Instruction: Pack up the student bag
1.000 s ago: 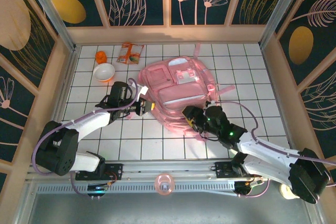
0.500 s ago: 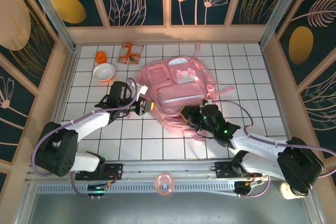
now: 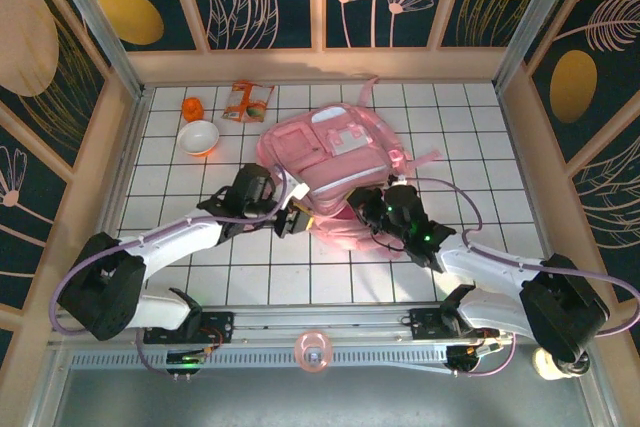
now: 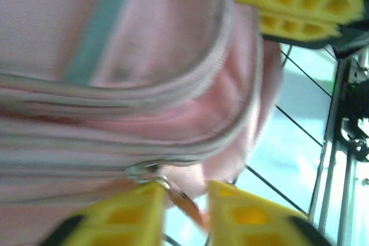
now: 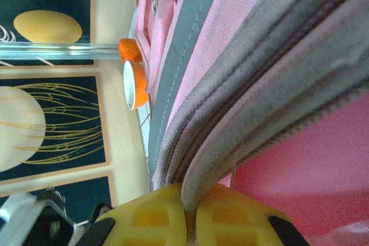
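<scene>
Student bag [image 3: 335, 162] lies ctr of top view. Right gripper [image 5: 190, 214] is pinched on its zip edge; left gripper [image 4: 184, 211] fingers are narrowly apart at zip pull [image 4: 144, 172]. If you tug before left closes, pull slips & zip won't open.

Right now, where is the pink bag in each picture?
Top view: the bag lies in the middle.
Left wrist: the bag is very close, across the left and middle.
Right wrist: the bag takes the right side, its edge pinched in the right tool.
Landmark: the bowl sits left of the bag in the top view and in the right wrist view.
</scene>
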